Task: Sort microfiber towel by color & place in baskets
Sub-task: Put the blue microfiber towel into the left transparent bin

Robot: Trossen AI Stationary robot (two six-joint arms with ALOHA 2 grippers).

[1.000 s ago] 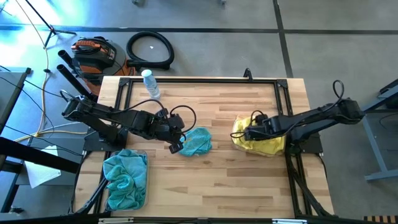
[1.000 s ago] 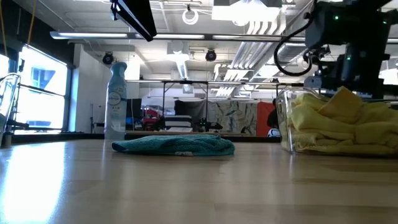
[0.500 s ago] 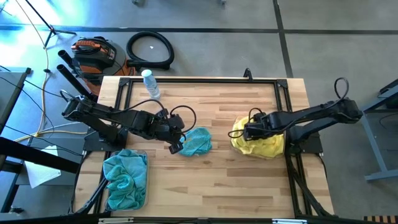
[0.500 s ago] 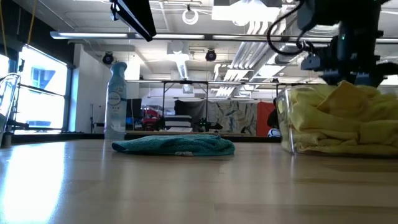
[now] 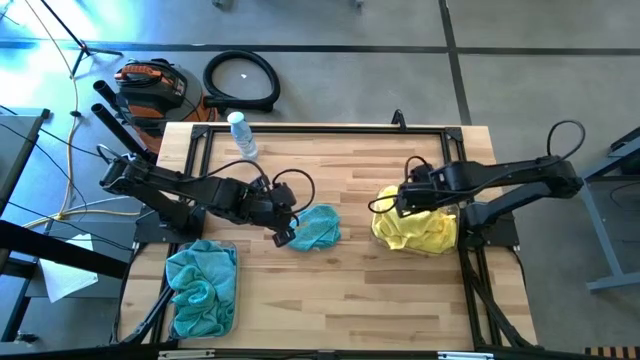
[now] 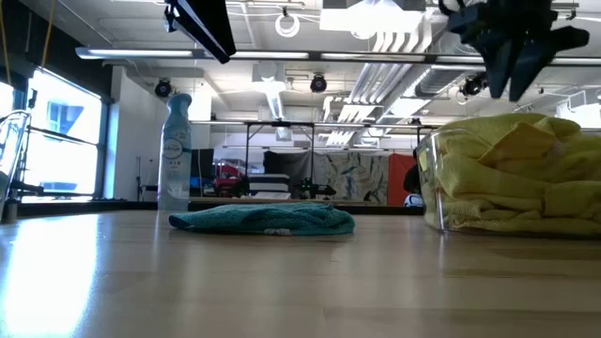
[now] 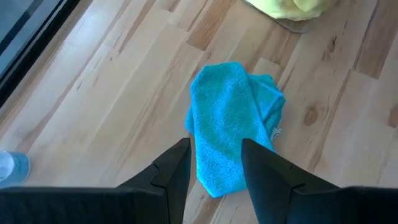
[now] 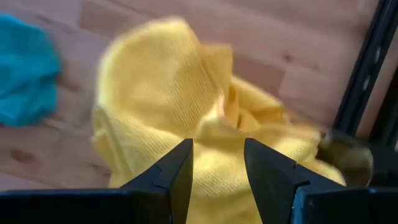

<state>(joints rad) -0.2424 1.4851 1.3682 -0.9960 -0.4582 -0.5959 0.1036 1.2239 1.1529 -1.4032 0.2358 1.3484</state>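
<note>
The clear basket (image 6: 434, 188) is largely hidden under heaped yellow towels (image 5: 418, 230). The right gripper (image 8: 216, 163) hangs above them, fingers parted, empty. The left gripper (image 7: 214, 163) hovers parted over one teal towel (image 7: 235, 124) lying mid-table; more teal towels (image 5: 202, 288) fill the near-left basket.

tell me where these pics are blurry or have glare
Right wrist view: the yellow towels are smeared by motion blur, while the right gripper stays sharp. Low view: bright ceiling lights leave the right arm as a dark silhouette, and the wood table shows a pale sheen at left. Left wrist view: sharp on the teal towel.
</note>
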